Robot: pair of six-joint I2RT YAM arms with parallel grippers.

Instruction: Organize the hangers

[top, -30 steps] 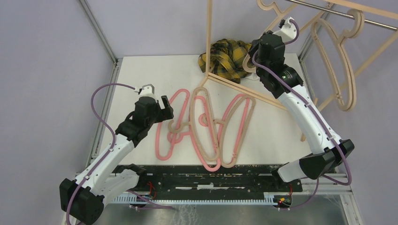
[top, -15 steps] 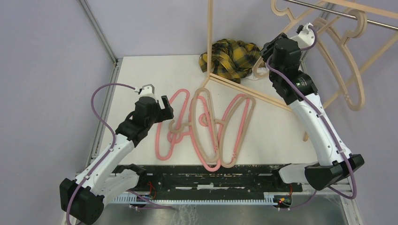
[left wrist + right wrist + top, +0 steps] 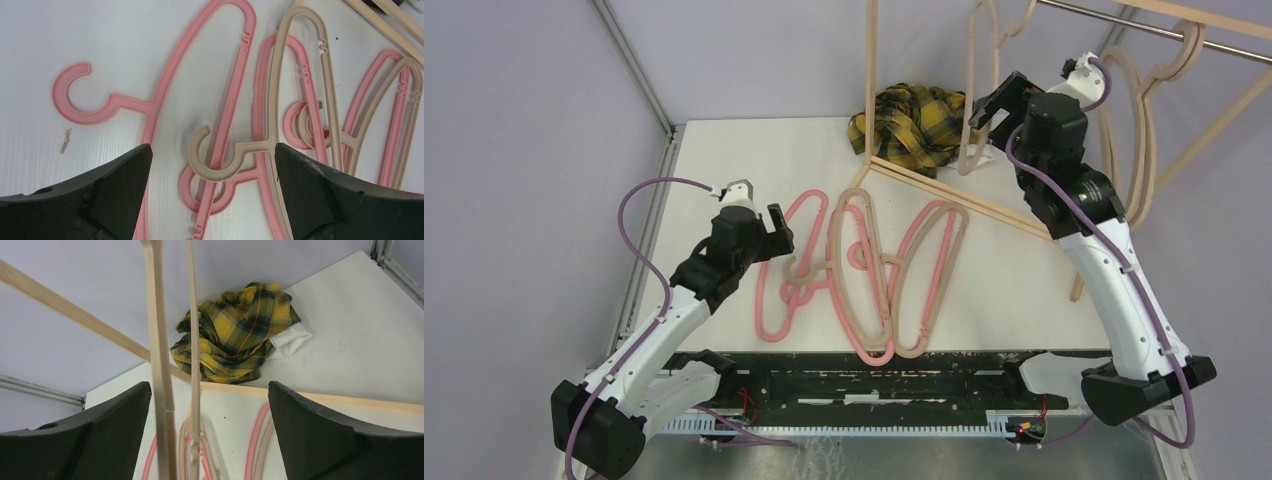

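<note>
Three pink hangers [image 3: 130, 103] and two tan hangers [image 3: 250, 148] lie flat; at least two hung hangers [image 3: 159, 340]; one plaid cloth [image 3: 914, 120].

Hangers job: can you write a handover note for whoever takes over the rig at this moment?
Left hand: open, holding nothing, over the tangled hangers on the table.
Right hand: open, raised by the rail, with a hanging tan hanger between its fingers, not gripped.
Done: that one and a second tan hanger hang up at the rail.
Left: the pink and tan pile on the table is not yet hung.

Hanging hanger [image 3: 159, 340] inside right claw [image 3: 208, 400] gap
</note>
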